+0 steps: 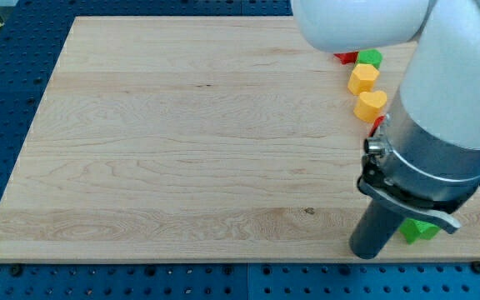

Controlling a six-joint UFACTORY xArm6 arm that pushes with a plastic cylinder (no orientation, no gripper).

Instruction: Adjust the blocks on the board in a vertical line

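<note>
The blocks stand in a rough line down the view's right side of the wooden board. From the top: a red block, mostly hidden by the arm, a green block, a yellow hexagon block, a yellow heart block, a sliver of another red block behind the arm, and a green block near the bottom right corner. My tip rests on the board just left of the bottom green block, below the yellow heart.
The arm's large white and grey body covers the board's right edge and hides parts of the blocks there. A blue perforated table surrounds the board.
</note>
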